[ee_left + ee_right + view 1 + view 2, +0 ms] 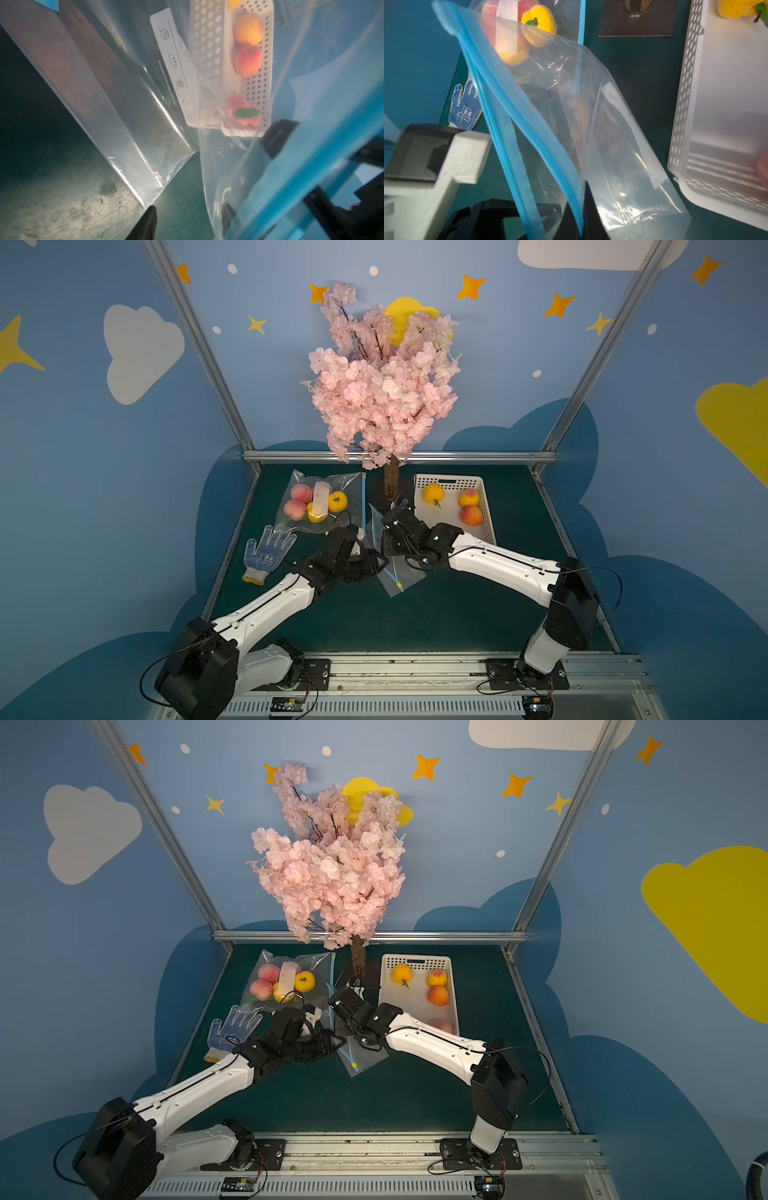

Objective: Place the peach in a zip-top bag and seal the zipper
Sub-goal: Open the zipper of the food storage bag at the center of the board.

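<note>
The cell is closed in by blue walls [83,489] painted with white and yellow clouds and orange stars, and it is framed by aluminium posts [199,344]. The bench [415,614] is covered in dark green, and pale scuffs are seen on it in the left wrist view. At far left a white work glove [268,553] with blue dots is laid flat. Behind it, toward the back, a filled bag [349,489] of peaches and yellow peppers is lying, with its blue zipper edge turned toward the middle.

The left gripper [187,218] is found near the bench's centre with its fingers parted. One finger is seen through clear film and the other outside it, and nothing is pinched. The zip-top bag [612,145] is held up between the two arms, with its lower end touching the green surface. A pink blossom tree [382,381] is stood at back centre on a dark base plate [635,27]. The right gripper [578,226] is clamped tight on the bag's blue zipper band.

To the right a white perforated basket [449,479] is set near the back. A yellow pepper [433,493] and the peaches [471,515] are lying in it, apart from the held bag. Along the front an aluminium rail [415,668] is fitted, and both arms are mounted on it.
</note>
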Robot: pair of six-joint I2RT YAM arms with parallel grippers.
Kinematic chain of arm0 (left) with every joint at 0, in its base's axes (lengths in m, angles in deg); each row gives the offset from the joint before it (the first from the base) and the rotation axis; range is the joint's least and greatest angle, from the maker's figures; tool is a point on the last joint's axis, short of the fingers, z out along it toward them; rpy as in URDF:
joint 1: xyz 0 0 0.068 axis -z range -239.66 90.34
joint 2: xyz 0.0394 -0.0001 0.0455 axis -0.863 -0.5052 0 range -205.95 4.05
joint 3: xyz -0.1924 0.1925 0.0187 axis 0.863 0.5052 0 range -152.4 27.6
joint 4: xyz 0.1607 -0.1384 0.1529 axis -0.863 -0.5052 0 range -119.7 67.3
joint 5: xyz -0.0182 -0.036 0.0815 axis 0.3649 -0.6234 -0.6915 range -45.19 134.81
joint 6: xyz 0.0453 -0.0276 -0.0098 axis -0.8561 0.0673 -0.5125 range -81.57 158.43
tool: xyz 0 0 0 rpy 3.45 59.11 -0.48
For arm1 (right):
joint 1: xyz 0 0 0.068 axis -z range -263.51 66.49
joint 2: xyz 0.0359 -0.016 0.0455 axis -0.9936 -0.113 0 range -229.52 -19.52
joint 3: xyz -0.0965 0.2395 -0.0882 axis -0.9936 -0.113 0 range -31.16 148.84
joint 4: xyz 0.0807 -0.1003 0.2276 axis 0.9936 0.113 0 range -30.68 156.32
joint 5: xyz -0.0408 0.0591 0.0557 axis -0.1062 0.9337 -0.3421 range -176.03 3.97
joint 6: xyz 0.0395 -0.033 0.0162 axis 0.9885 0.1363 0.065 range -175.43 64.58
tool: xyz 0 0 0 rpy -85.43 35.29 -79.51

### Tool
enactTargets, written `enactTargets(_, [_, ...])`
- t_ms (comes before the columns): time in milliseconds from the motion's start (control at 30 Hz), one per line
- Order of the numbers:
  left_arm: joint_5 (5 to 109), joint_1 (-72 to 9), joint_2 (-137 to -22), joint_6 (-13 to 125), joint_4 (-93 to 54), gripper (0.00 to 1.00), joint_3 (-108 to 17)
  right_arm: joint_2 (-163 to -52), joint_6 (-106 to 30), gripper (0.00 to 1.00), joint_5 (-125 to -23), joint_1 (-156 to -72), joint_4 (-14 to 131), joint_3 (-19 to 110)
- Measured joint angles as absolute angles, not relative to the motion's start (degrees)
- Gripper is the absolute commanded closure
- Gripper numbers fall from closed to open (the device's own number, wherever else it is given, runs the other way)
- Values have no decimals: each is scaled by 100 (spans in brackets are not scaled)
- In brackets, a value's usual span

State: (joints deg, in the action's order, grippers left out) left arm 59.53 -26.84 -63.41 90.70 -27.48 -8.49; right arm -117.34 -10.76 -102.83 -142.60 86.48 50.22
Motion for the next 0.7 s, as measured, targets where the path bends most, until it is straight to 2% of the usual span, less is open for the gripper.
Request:
enactTargets(233, [5219, -2450, -6253, 9159, -2453, 95, -749, -11688, -976, 100, -10338, -14243, 8569, 5022])
enactTargets(400, [4635, -2516, -5873, 8746, -3286, 97, -1383, -11317, -1153, 100, -10325, -14079, 8530, 4793])
enactTargets(700, [3873, -2568, -5663, 7717, -5860, 97, -4027, -10807, -1550, 100, -9608, -13342, 8549, 4758])
